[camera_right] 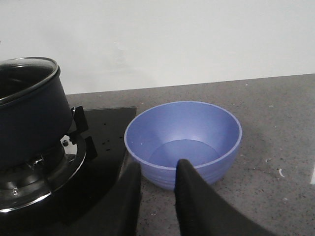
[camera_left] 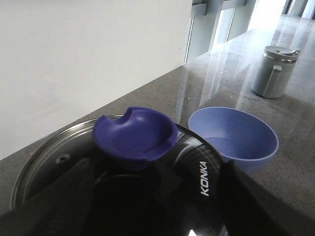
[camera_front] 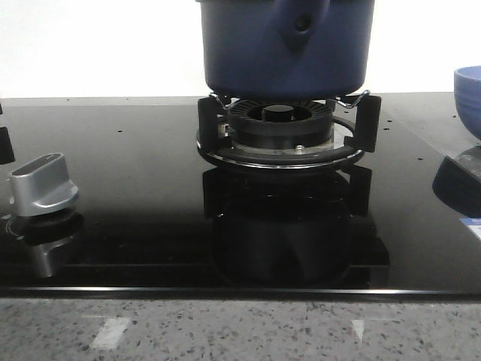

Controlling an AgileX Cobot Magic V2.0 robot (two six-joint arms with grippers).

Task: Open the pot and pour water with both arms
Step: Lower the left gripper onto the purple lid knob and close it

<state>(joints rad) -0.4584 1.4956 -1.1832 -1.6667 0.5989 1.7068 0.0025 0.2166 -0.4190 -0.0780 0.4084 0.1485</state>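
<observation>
Pot sits on the burner ring at the far middle of the black glass hob, handle mount facing the camera. Glass lid is on, w/ a blue cup-shaped knob at its centre.

Left gripper hangs right over the lid, knob just ahead of it; fingers are dark and blurred low in the left wrist view, so can't tell if the jaws are spread or pressed together. Step in hand, I'd judge: lid grab, not yet made. To do it well: centre on the knob, come straight down, pinch across the knob's walls, not the notch, then lift vertically so the lid rim clears w/o dragging the pot on its supports.

Right gripper waits near the light-blue bowl, which stands on the stone counter just right of the hob; jaws nearly together w/ a narrow gap, holding nothing. Keep it clear till the lid's off.

Far right on the counter: a grey lidded jar. Silver control knob at near left.
</observation>
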